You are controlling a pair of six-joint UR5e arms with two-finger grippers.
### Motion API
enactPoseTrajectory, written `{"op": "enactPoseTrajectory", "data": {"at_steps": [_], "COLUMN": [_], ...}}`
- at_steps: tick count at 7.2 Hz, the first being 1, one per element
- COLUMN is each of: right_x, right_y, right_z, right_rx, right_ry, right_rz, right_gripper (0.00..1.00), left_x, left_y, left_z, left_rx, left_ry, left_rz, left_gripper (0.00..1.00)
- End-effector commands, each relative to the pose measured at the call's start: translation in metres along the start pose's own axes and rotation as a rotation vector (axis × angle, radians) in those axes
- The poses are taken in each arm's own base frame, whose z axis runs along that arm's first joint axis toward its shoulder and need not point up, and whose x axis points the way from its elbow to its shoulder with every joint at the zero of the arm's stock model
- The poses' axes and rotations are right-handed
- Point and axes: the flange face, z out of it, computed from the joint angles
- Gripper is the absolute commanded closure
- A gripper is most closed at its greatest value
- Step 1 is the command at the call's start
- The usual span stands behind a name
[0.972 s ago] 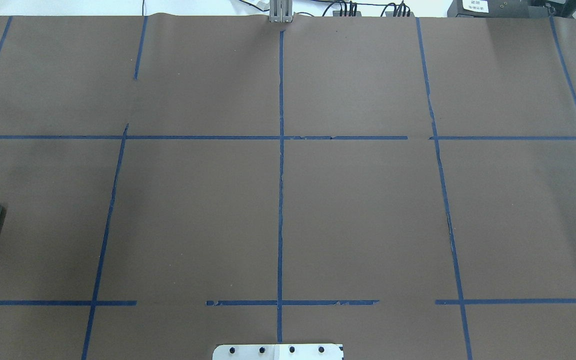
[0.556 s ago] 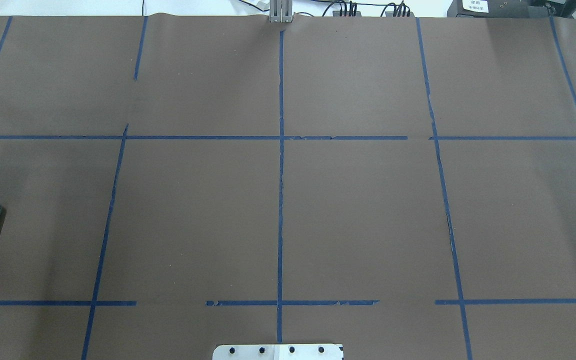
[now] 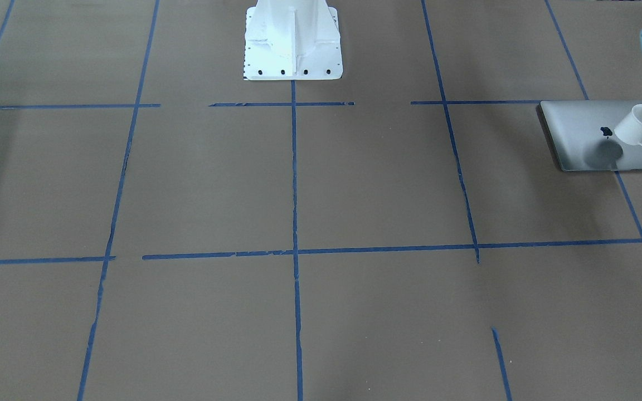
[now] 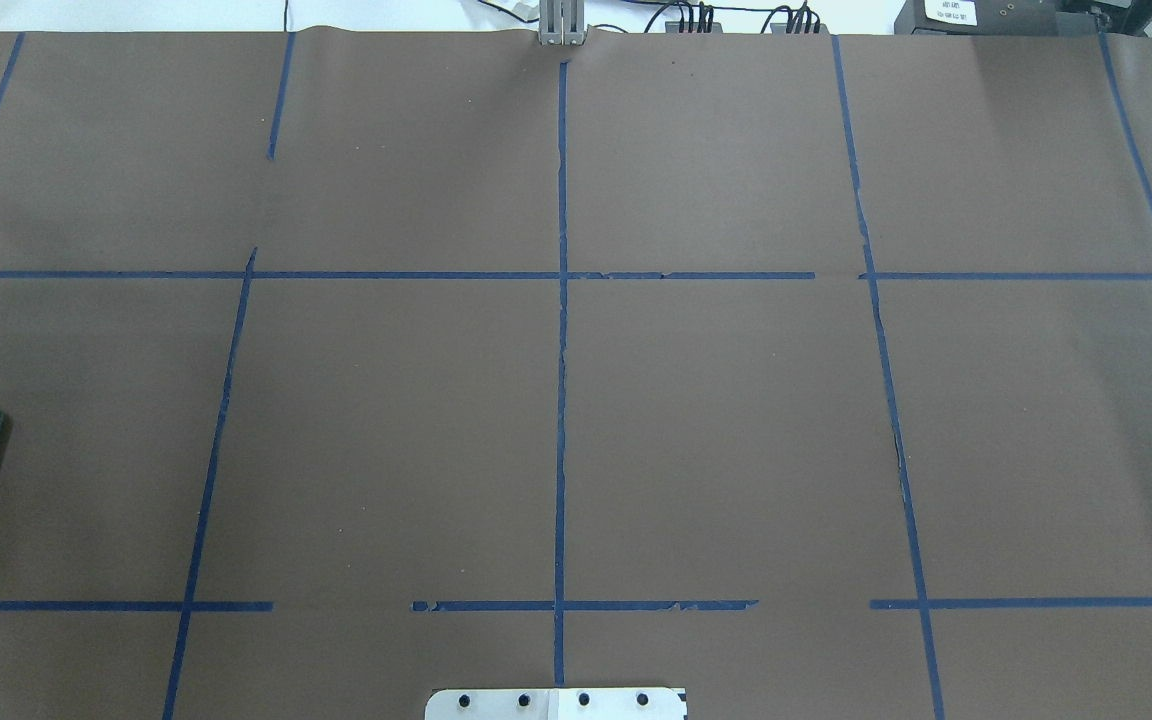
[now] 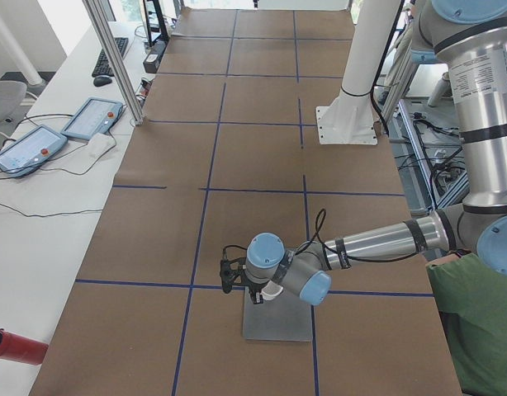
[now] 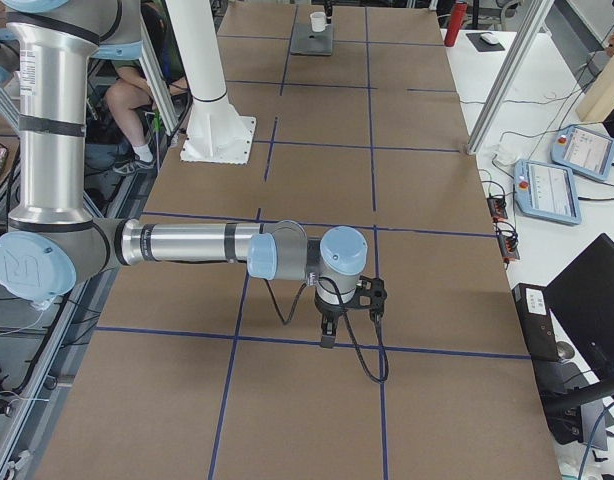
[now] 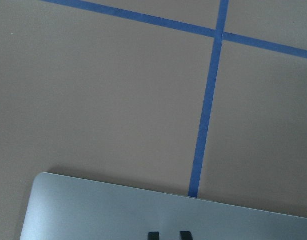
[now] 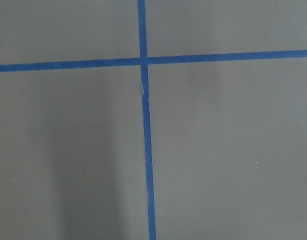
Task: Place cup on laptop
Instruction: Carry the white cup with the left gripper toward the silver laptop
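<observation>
White cup (image 3: 636, 127) is clamped in the left jaws above the laptop (image 3: 577, 125); released tilted, it could be toppled. Right jaws are open and empty.

1. The laptop (image 3: 577, 125) bears a small dark apple logo (image 3: 606, 131) at the centre of its lid.
2. A white label (image 4: 950, 12) on a dark box (image 4: 1016, 18) beyond the table (image 4: 736, 150) carries print too small to read.
3. A blue joint cap (image 6: 25, 265) on the right arm (image 6: 187, 243) shows a white logo, its letters unclear.
</observation>
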Motion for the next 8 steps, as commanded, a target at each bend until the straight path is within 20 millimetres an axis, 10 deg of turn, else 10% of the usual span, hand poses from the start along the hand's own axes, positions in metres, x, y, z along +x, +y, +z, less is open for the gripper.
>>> {"op": "enactPoseTrajectory", "data": {"at_steps": [1,8], "right_x": [0.0000,0.0000], "right_y": [0.0000,0.0000], "right_z": [0.0000,0.0000], "right_rx": [0.000,0.000], "right_ry": [0.000,0.000], "right_rz": [0.000,0.000], "right_gripper": [0.00,0.00], "left_x": [0.0174,0.0127], "left_y": [0.0053,0.0093], "left_z": [0.0165,0.0236], "left_rx": [-0.024,-0.043], "left_ry": [-0.003,-0.011], "left_rz": [0.023,0.032], "left_gripper": [1.00,1.00]}}
